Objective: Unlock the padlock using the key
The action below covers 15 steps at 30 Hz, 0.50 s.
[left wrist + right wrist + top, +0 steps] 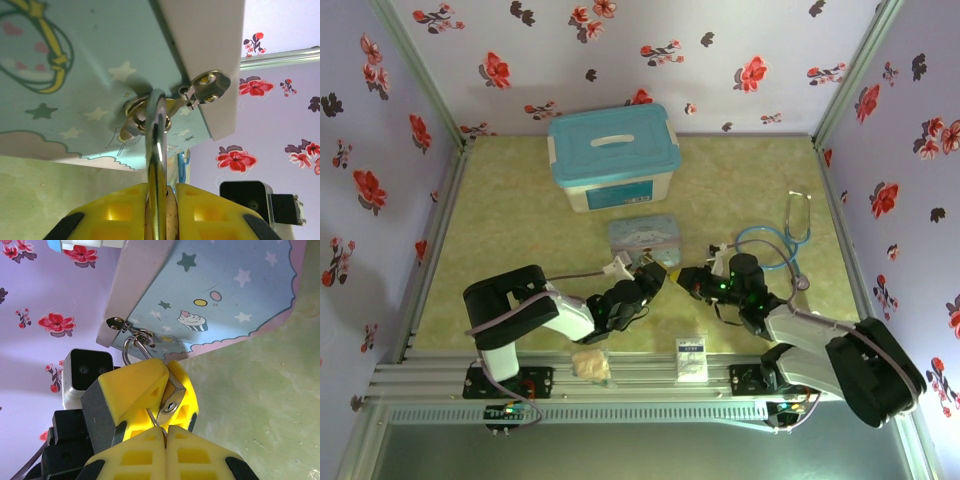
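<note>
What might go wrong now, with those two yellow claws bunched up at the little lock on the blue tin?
1. The key is a thin sliver pinched at the very tips of the right gripper; turning it may make it slip out.
2. The padlock, held by the left gripper, hangs by its shackle from the clasp of the cartoon tin; a pull could drag the tin.
3. Both grippers sit almost touching, so they may bump.

Left end effector (pixel 160 195), right one (pixel 165 434): clamped.
</note>
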Each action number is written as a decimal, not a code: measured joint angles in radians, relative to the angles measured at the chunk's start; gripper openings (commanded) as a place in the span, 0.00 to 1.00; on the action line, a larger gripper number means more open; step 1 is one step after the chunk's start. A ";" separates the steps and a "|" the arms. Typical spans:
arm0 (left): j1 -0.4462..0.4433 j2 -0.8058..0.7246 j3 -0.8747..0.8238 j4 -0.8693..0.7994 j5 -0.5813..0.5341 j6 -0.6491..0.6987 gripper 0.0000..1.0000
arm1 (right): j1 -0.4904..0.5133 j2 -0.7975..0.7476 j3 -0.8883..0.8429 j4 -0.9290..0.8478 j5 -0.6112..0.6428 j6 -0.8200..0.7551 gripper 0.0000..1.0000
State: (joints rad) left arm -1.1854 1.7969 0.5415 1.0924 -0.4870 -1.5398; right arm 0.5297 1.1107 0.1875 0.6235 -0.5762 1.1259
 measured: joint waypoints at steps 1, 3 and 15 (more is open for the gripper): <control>0.000 0.000 0.000 0.000 -0.002 0.000 0.00 | -0.001 -0.012 -0.004 -0.011 0.002 -0.001 0.00; 0.000 0.000 0.000 0.000 -0.003 0.000 0.00 | -0.002 -0.027 -0.007 -0.035 0.005 -0.008 0.00; 0.000 0.000 -0.002 0.020 -0.004 0.000 0.00 | -0.002 0.004 -0.009 -0.053 0.019 -0.018 0.00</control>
State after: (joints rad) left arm -1.1854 1.7969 0.5396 1.1122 -0.4911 -1.5398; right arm 0.5282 1.1145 0.1783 0.5705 -0.5571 1.1084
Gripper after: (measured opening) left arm 0.156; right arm 0.053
